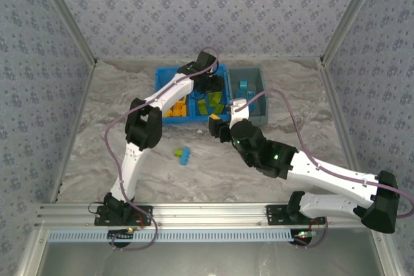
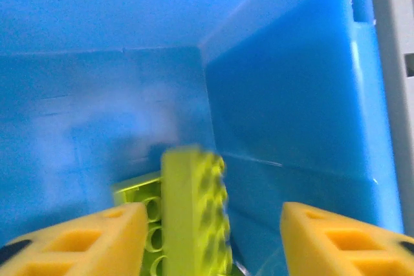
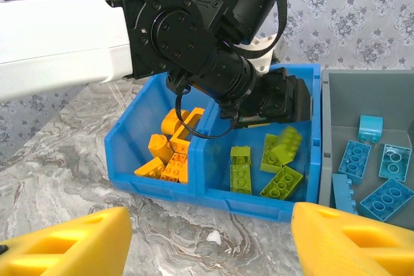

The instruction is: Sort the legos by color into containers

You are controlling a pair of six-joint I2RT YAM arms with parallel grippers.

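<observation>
My left gripper (image 1: 210,86) hangs inside the right compartment of the blue bin (image 1: 169,75), open. A blurred lime green brick (image 2: 193,210) stands on edge between its fingers, loose, well apart from the right finger (image 2: 343,234). Another lime brick (image 2: 138,193) lies below it. Lime bricks (image 3: 240,169) lie in that compartment, and the blurred one (image 3: 284,144) shows under the left gripper (image 3: 272,103). Orange bricks (image 3: 167,154) and the orange frame (image 3: 189,121) fill the left compartment. Light blue bricks (image 3: 387,197) lie in the grey bin (image 3: 326,127). My right gripper (image 3: 208,240) is open over the table, holding nothing.
A lime brick (image 1: 177,152) and a light blue brick (image 1: 185,156) lie together on the marble table (image 1: 97,134) in front of the blue bin. My right gripper (image 1: 217,126) hovers near the bin's front wall. The left arm (image 1: 165,98) stretches over the bin.
</observation>
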